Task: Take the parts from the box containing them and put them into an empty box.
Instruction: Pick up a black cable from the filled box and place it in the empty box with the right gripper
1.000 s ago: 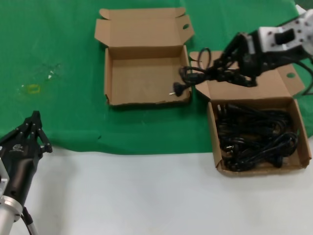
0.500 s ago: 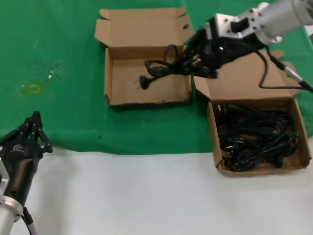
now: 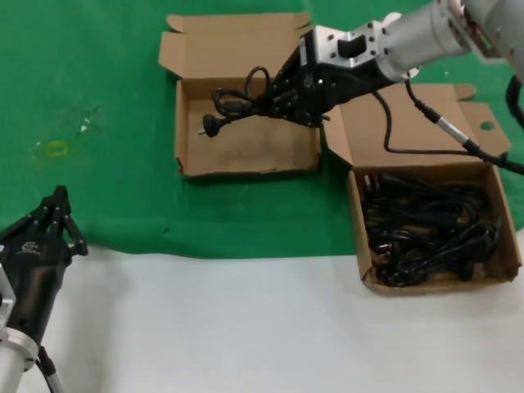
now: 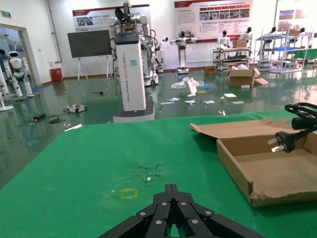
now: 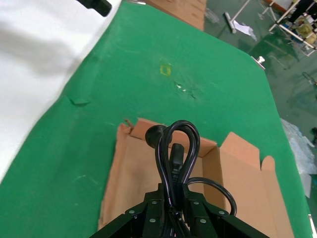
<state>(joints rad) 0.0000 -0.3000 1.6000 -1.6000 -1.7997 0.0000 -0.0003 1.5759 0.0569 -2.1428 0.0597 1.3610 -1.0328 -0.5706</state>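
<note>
Reaching leftward over the far part of the green mat (image 3: 98,74), the right gripper (image 3: 282,102) is clamped on one black power cord (image 3: 237,102), whose loops and plug hang above the open interior of the empty box (image 3: 246,139). The plug end sits toward that box's left wall, above the floor and clear of the rim; in the left wrist view the plug (image 4: 285,141) shows above the box's near edge. From the right wrist camera the cord's loop (image 5: 176,144) stands up between the closed fingers, with the box's brown floor beneath it. The box floor is bare cardboard on all sides of the hanging cord. Just to the right, the box containing the parts (image 3: 434,237) sits nearer, its raised lid close beside the right arm; a tangle of remaining cords (image 3: 426,229) fills it. The two boxes stand just beside each other, with a narrow strip of mat between them. The left gripper (image 3: 57,217) rests at the near left, at the border of mat and white table (image 3: 246,327), its fingers closed to a point, well apart from both boxes.
</note>
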